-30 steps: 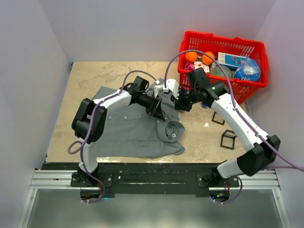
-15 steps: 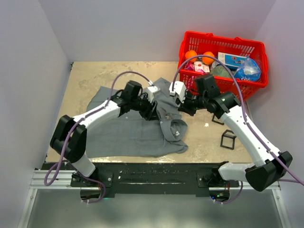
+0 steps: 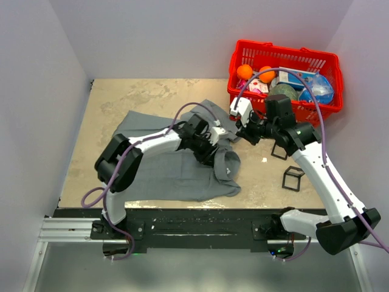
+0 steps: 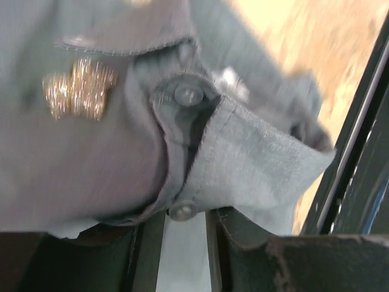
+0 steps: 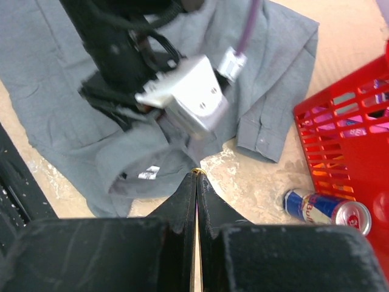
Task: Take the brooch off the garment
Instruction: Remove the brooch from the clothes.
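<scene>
The left gripper (image 4: 185, 222) has its jaws a little apart at the buttoned collar of the shirt (image 4: 255, 164); I cannot tell whether it pinches the cloth. The gold brooch (image 4: 79, 88) sits on the shirt near that collar. The right gripper (image 5: 196, 176) is closed, over the shirt's edge on the table (image 3: 121, 97).

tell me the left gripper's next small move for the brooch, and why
Probably shift the left gripper toward the gold brooch before closing: it sits off to the side on the grey shirt, while only a button faces the finger gap.
</scene>
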